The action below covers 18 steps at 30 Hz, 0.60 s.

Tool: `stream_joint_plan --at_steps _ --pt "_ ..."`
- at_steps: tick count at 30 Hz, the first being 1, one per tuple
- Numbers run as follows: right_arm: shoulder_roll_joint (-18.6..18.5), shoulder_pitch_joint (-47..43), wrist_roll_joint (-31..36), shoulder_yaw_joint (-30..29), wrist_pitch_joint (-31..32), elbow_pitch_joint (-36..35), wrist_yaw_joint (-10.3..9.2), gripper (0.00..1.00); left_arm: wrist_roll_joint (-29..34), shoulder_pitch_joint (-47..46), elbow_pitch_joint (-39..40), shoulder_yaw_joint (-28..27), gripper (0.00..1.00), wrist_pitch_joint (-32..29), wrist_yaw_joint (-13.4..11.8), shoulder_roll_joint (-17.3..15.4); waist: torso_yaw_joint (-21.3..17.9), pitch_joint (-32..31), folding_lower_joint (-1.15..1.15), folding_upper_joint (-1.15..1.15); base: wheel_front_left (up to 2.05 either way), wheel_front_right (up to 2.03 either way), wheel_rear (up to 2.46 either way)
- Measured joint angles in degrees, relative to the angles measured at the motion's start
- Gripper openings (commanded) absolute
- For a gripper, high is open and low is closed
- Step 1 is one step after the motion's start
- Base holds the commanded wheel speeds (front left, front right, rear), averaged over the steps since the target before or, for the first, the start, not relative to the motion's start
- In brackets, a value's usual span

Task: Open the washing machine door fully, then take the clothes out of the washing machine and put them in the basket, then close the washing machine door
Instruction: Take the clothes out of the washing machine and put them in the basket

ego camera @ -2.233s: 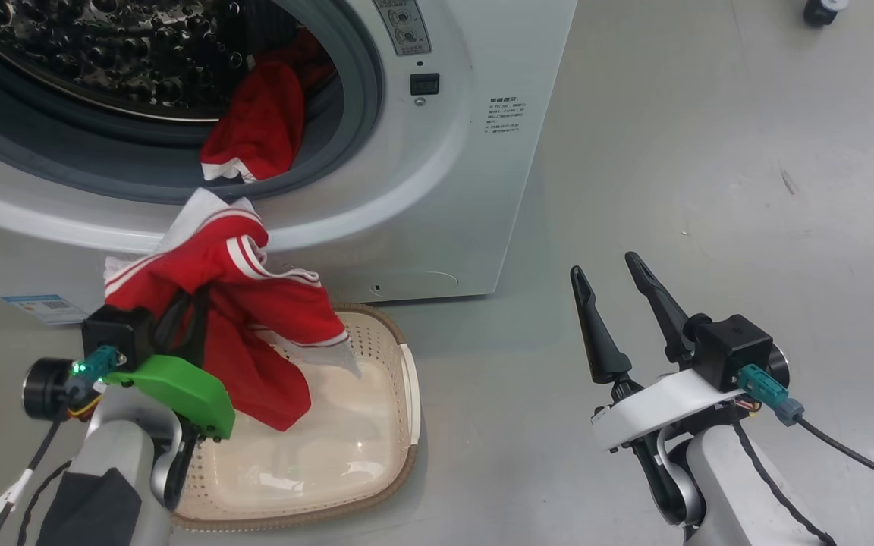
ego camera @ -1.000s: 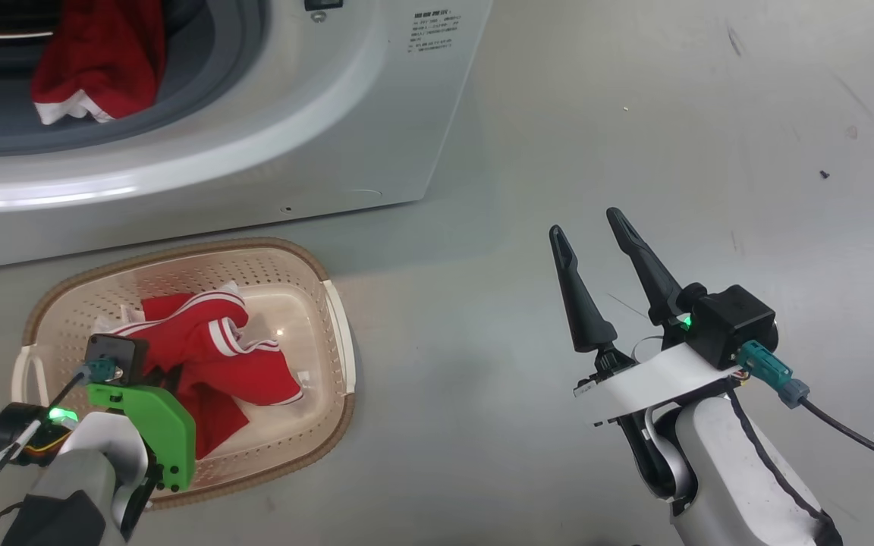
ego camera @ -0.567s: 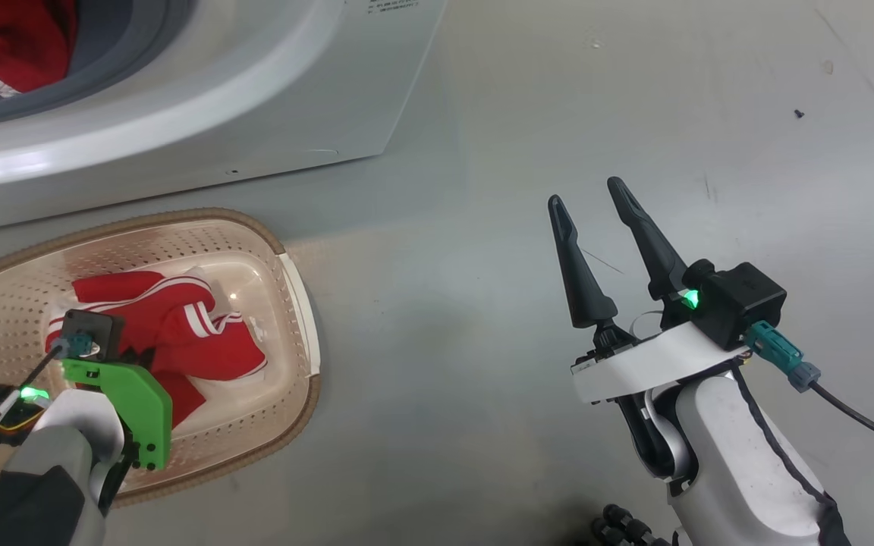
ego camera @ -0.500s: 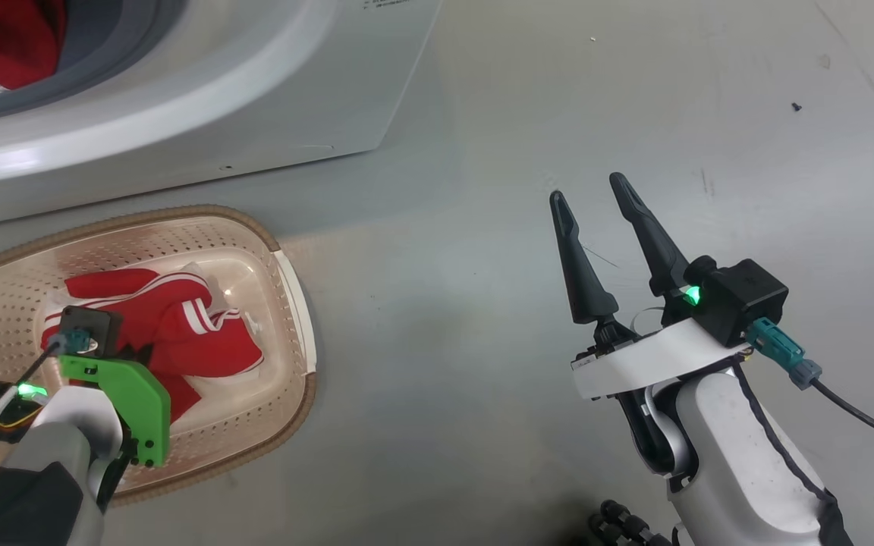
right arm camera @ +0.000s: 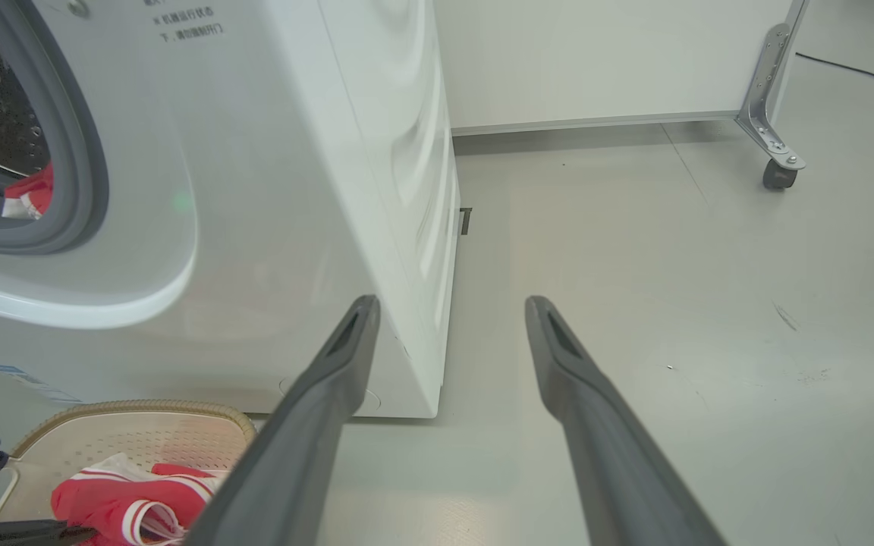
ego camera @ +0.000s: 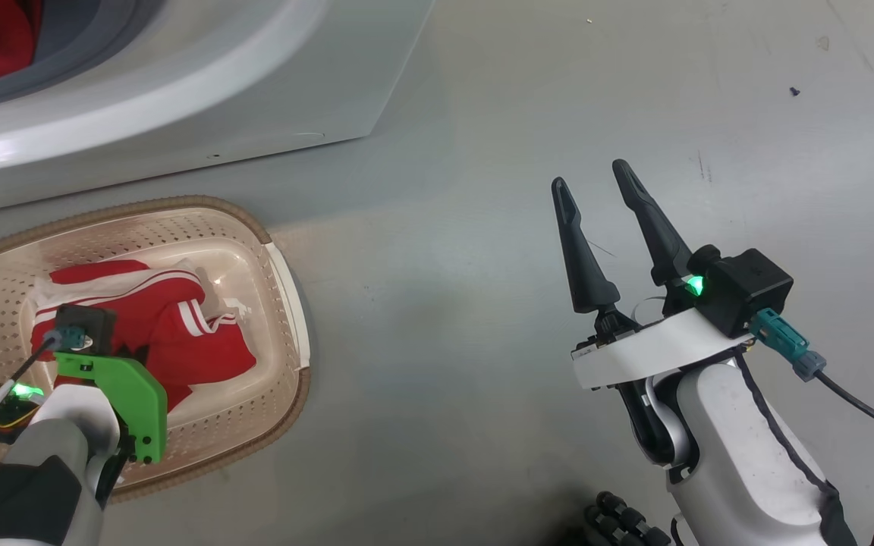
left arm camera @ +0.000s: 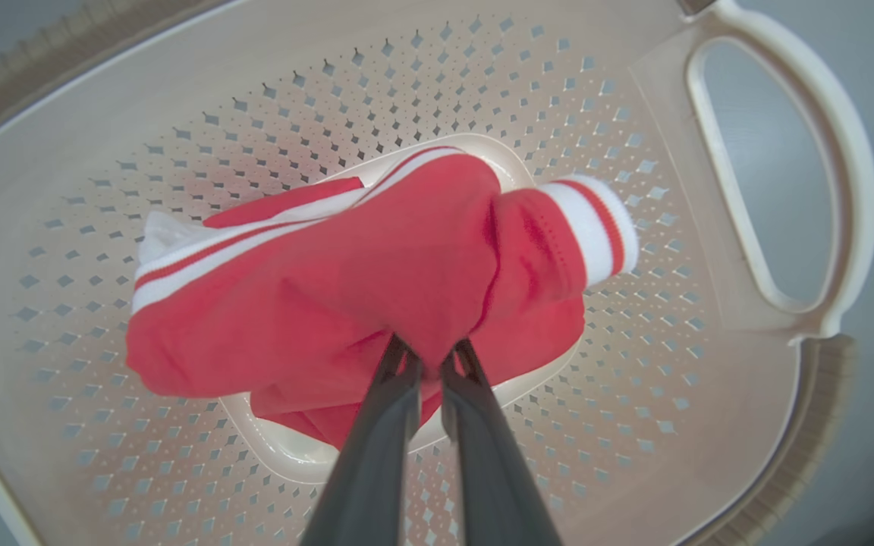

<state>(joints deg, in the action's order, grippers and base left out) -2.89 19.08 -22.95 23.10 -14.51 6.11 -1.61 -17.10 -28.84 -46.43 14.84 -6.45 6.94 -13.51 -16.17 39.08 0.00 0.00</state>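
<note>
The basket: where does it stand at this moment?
In the head view the basket stands on the floor at the lower left, just in front of the washing machine; the left claw, shut on a red garment, reaches into it.

The left wrist bracket (ego camera: 122, 394) was green, the right wrist bracket (ego camera: 649, 350) white; forearms (ego camera: 740, 455) were pale grey, fingers (ego camera: 581, 243) long and dark.

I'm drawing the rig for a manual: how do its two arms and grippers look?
Both grippers have two long, tapering dark fingers. The left gripper sits on a bright green bracket, the right gripper on a white bracket. Each carries a black cube with a green light and a teal plug on a cable. The forearms are pale grey with dark patches.
</note>
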Motion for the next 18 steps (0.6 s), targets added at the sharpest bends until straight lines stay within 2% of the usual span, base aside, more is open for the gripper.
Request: stream_joint_plan --at_steps 1,2,3,4,5,18 --pt "0.0 0.2 -0.1 0.0 0.0 0.0 0.00 1.00 0.0 -0.2 -0.3 0.0 0.00 0.0 0.0 0.0 0.0 0.0 0.00 0.00 0.00 0.00 0.00" --pt "0.0 0.4 -0.2 0.0 0.0 0.0 -0.01 1.00 0.0 -0.4 -0.7 0.0 0.16 0.0 0.0 0.1 0.1 0.0 0.00 0.00 0.00 0.00 0.00" --pt "0.0 0.5 -0.2 0.0 0.0 0.0 -0.01 1.00 0.0 -0.6 -1.2 0.1 0.24 0.0 0.0 0.2 0.1 0.0 0.00 0.00 0.00 0.00 0.00" --pt "0.0 0.5 -0.2 0.0 0.0 0.0 -0.01 1.00 0.0 -0.6 -1.5 0.1 0.81 -0.2 0.0 0.3 0.2 0.0 0.00 0.00 0.00 0.00 0.00" --pt "0.0 0.5 -0.2 0.0 0.0 0.1 -0.01 1.00 0.0 -0.6 -1.7 0.2 1.00 -0.5 0.0 0.4 0.2 0.0 0.00 0.00 0.00 0.00 0.00" --pt "0.0 0.6 0.4 -1.2 0.0 1.7 -0.04 1.00 -0.2 -0.7 -4.8 0.6 1.00 2.1 0.0 2.2 1.8 -2.7 0.00 0.00 0.00 0.00 0.00"
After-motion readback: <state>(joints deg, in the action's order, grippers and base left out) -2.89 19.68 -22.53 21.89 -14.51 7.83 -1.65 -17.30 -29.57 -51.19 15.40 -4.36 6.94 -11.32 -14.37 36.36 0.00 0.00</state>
